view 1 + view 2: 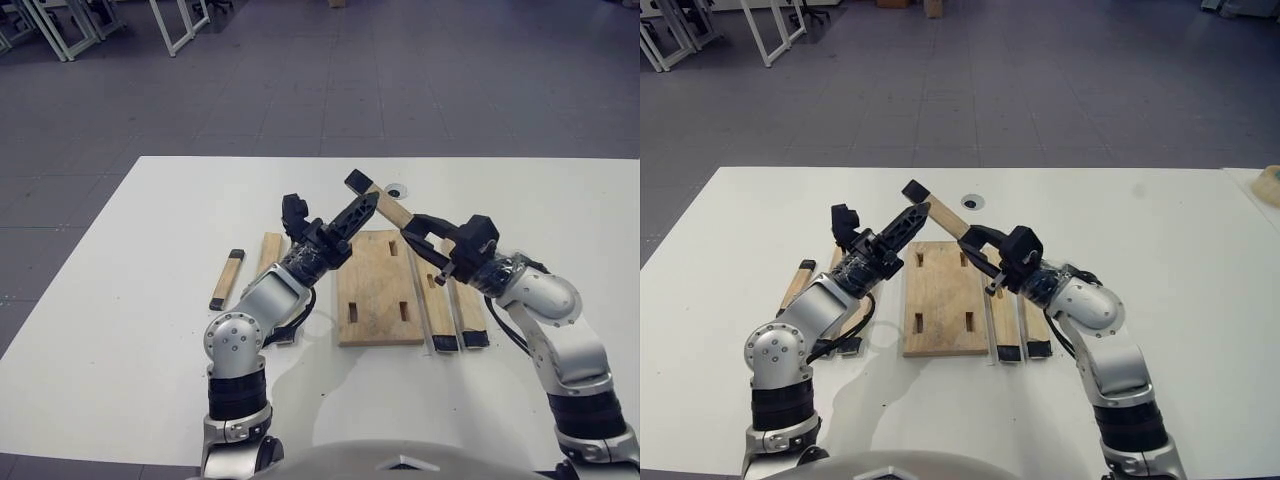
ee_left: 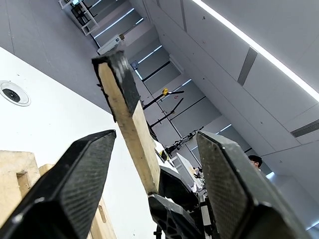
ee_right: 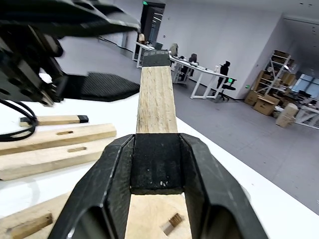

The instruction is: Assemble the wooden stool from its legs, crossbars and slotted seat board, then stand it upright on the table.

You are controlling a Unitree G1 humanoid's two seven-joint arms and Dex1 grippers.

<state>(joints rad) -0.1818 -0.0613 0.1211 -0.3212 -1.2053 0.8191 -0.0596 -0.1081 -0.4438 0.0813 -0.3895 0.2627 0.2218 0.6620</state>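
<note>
Right gripper [image 3: 154, 167] clamps the crossbar's [image 3: 155, 99] near end, tilted above the board [image 1: 378, 290]; left gripper [image 1: 358, 213], fingers apart, sits by its far capped end. The crossbar looks light, stiff and smooth: take it across its flat faces.

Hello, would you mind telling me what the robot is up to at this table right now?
The right end effector grips a black-capped wooden crossbar, tilted in the air over the slotted seat board, which lies flat on the table. The left end effector is open, fingers either side of the crossbar's upper end. Other pieces lie beside the board.
</note>
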